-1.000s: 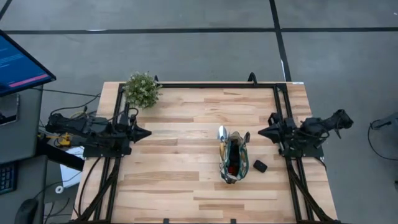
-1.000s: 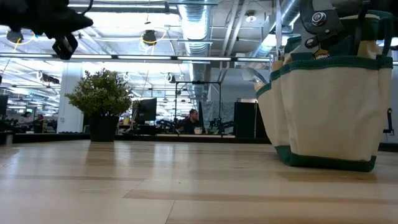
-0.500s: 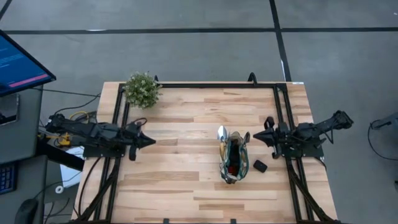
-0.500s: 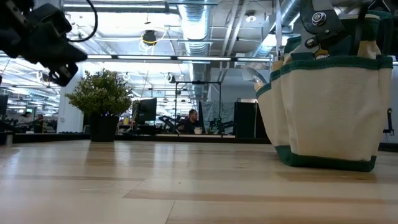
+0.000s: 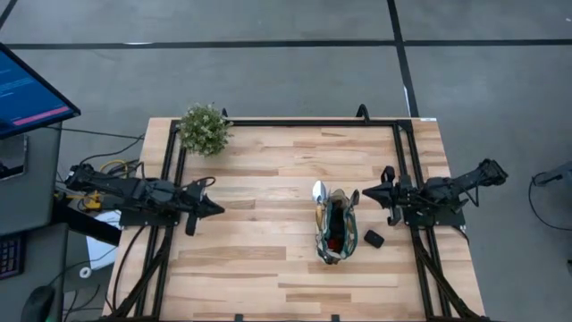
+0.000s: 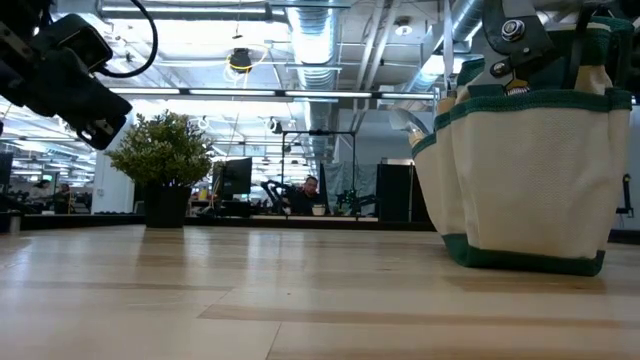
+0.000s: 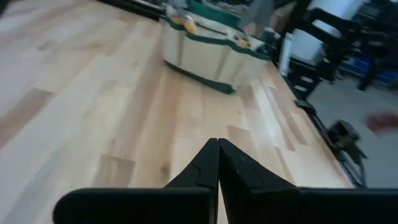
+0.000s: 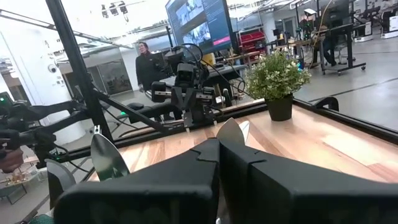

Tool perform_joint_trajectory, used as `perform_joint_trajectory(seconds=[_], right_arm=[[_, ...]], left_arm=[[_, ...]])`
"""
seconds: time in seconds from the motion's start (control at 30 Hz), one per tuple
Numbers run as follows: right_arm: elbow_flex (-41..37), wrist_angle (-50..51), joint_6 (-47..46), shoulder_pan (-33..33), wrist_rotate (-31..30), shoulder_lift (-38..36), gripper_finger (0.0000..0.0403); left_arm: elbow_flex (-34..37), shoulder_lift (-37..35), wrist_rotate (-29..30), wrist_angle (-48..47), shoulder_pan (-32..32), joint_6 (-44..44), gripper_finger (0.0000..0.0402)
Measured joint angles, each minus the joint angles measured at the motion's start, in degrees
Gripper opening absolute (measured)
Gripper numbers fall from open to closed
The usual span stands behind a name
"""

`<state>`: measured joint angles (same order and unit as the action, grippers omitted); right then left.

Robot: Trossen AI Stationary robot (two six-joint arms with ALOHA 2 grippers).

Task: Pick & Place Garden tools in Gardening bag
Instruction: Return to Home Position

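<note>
So which step is this, packing or finished? (passer-by)

Pretty much finished, I reckon. The gardening bag (image 5: 320,237) stands on the tabletop toward its right edge, about midway along it, with a silver trowel head (image 5: 319,190) poking out of the bag's far end. Both my arms are out at the sides with nothing in them, so I'd call this the go-home step. (me)

And your grippers? (passer-by)

My left gripper (image 5: 217,207) hangs over the tabletop near the left edge, fingers (image 7: 205,163) pressed together on nothing. My right gripper (image 5: 365,193) is near the right edge, just beside the bag's far end, likewise closed and empty. Next move, I guess: tuck both arms back off the tabletop, taking the right one clear of the bag so it doesn't get knocked. One small dark thing (image 5: 374,239) lies on the tabletop just beside the bag. Can't tell what it is, so it may want a check. (me)
</note>
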<state>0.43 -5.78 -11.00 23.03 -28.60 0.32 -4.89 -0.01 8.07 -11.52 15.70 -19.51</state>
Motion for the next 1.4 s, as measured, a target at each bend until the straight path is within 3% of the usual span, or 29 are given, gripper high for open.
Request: perform_joint_trajectory(seconds=[0.17, 1.4], right_arm=[[-0.02, 0.16, 0.00, 0.00, 0.00, 0.00, 0.0000], [-0.07, 0.22, 0.00, 0.02, 0.07, 0.00, 0.0000]], left_arm=[[0.00, 0.00, 5.49, 0.00, -0.02, 0.00, 0.0006], [-0.07, 0.17, 5.60, 1.94, -0.01, -0.02, 0.0008]])
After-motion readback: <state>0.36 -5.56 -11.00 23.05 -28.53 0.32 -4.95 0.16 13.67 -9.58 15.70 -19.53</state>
